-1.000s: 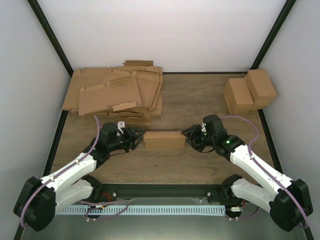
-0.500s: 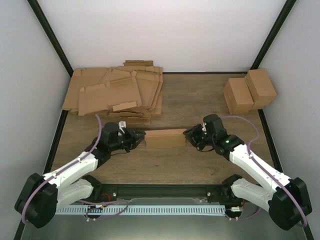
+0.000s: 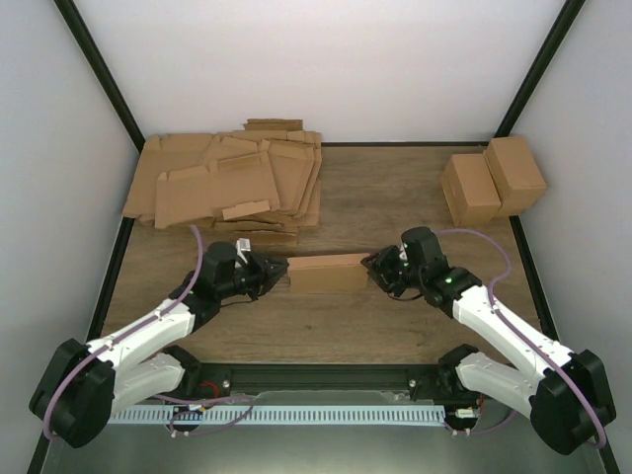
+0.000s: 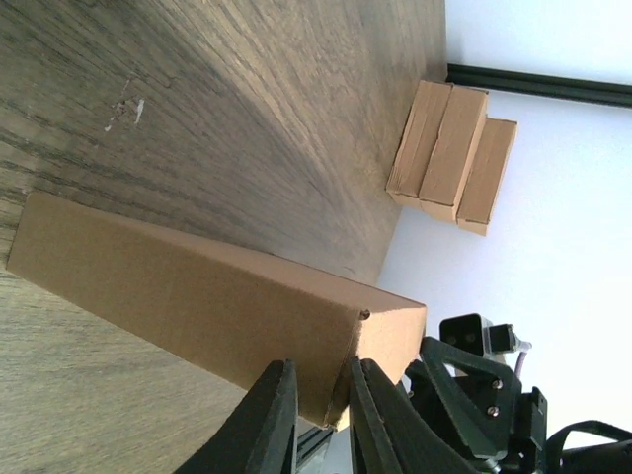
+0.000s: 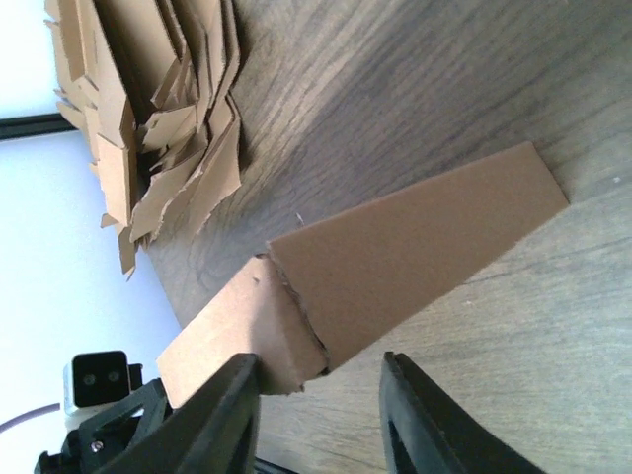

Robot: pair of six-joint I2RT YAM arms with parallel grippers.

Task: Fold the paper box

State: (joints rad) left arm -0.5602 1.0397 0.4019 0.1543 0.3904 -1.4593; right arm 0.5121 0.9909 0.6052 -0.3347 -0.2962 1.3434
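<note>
The paper box (image 3: 327,274) is a long, shallow brown carton lying on the wooden table between my two arms. My left gripper (image 3: 279,269) is at its left end. In the left wrist view, the left gripper (image 4: 321,380) is shut on a corner edge of the box (image 4: 197,296). My right gripper (image 3: 373,269) is at the box's right end. In the right wrist view, the right gripper (image 5: 318,367) is partly open, and the end of the box (image 5: 395,257) sits between the jaws, close to one finger (image 5: 222,415).
A heap of flat die-cut cardboard sheets (image 3: 232,188) lies at the back left and also shows in the right wrist view (image 5: 148,109). Two smaller blocky cartons (image 3: 492,180) stand at the back right and also show in the left wrist view (image 4: 449,153). Black frame posts border the table.
My left gripper has pushed a little right and away from the bases with the box in it. The box has shifted slightly toward the right gripper, which has barely moved.
</note>
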